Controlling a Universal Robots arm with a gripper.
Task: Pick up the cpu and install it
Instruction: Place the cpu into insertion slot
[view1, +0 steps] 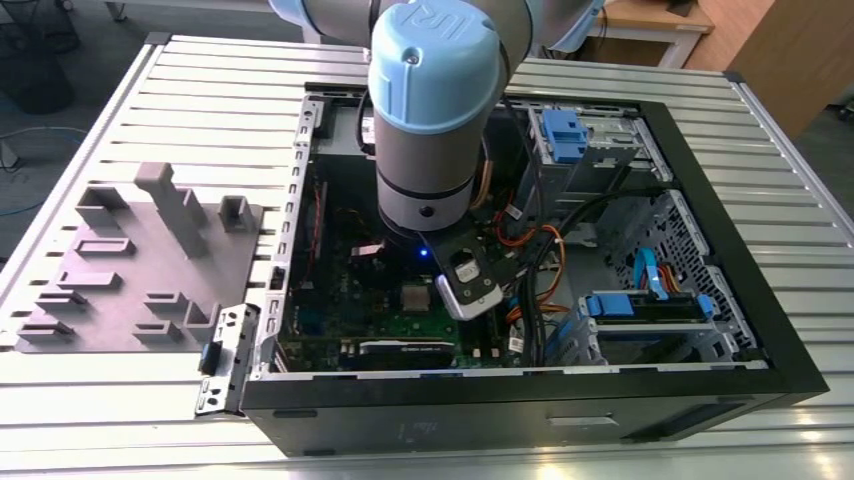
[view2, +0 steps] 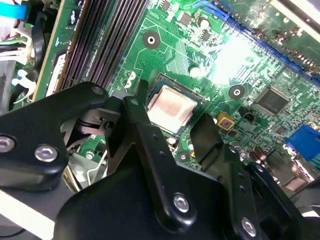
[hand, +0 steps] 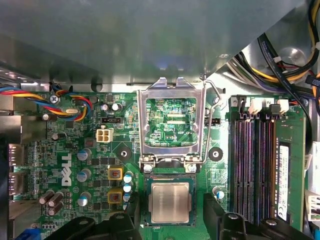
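The cpu (hand: 171, 201) is a small square chip with a pale metal top, lying flat in the socket on the green motherboard (hand: 65, 165). In the second wrist view the cpu (view2: 170, 107) sits between my black fingers (view2: 136, 112). My gripper (hand: 172, 214) is open and straddles the chip, with a gap showing on each side. The shiny socket frame (hand: 172, 90) is flipped back beyond the socket. In the exterior view the cpu (view1: 416, 298) lies just beside the arm's lower end (view1: 461, 280), inside the computer case.
The open black computer case (view1: 721, 200) surrounds the arm. Memory slots (hand: 255, 165) run beside the socket, and coloured cables (hand: 60, 100) cross the board. A grey moulded tray (view1: 134, 270) lies on the slatted table at the exterior view's left. Blue drive brackets (view1: 647, 305) sit at its right.
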